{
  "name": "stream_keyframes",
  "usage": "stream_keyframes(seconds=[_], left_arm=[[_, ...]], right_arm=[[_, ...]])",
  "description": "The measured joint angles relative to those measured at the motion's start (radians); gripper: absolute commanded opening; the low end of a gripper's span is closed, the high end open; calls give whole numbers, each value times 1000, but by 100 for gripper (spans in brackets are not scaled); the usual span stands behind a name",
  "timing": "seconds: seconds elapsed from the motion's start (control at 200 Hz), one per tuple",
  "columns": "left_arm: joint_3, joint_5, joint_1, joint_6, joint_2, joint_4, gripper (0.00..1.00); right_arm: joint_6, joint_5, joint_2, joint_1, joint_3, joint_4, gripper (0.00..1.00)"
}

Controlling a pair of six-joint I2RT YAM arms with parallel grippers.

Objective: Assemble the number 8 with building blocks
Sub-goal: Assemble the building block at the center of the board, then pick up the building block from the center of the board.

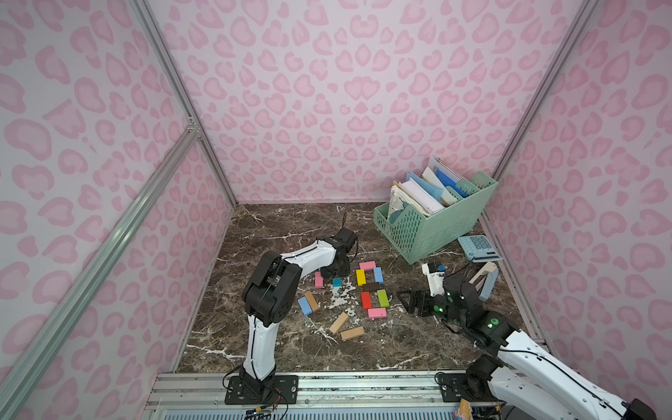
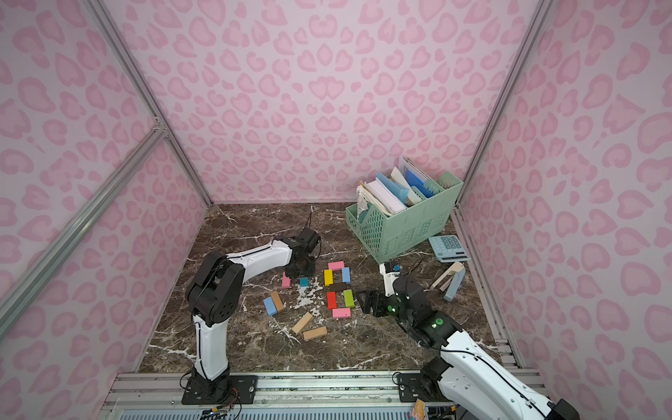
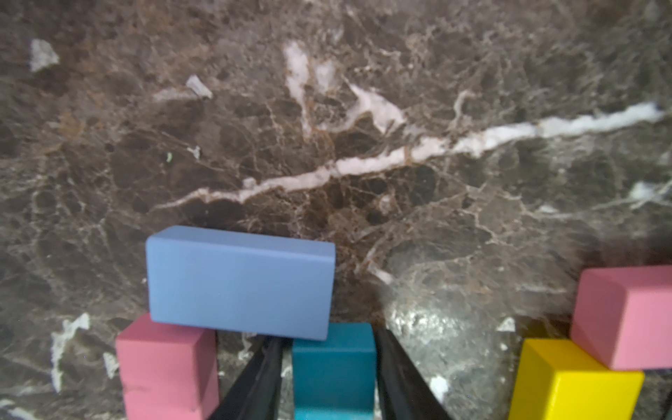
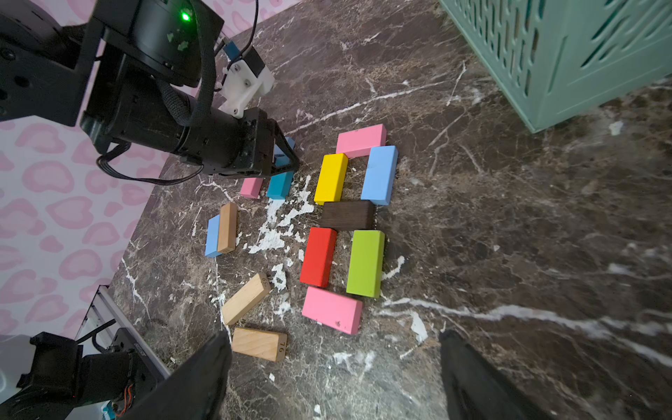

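The number 8 lies mid-table, made of seven building blocks: pink (image 1: 367, 265) on top, yellow (image 1: 360, 277) and light blue (image 1: 378, 275), dark brown (image 1: 371, 287) as the middle bar, red (image 1: 366, 300) and green (image 1: 383, 298), pink (image 1: 377, 312) at the bottom. To its left my left gripper (image 3: 329, 336) straddles a teal block (image 3: 332, 367), with a gap at one finger. A light-blue block (image 3: 240, 282) overlaps the teal block and a pink one (image 3: 165, 367). My right gripper (image 4: 332, 340) hangs open and empty just right of the bottom pink block.
Loose blocks lie left of the figure: a blue (image 1: 304, 306) and brown (image 1: 312, 301) pair, and two tan ones (image 1: 339, 322) (image 1: 352, 333). A mint file basket (image 1: 436, 225), a calculator (image 1: 479, 248) and a stapler (image 1: 485, 280) fill the back right corner.
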Motion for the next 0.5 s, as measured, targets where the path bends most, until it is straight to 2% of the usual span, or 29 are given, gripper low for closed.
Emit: stream_keyframes(seconds=[0.22, 0.5], left_arm=[[-7, 8, 0, 0, -31, -21, 66], [-14, -2, 0, 1, -182, -50, 80]], right_arm=[[6, -3, 0, 0, 0, 0, 91], [10, -3, -15, 1, 2, -1, 91]])
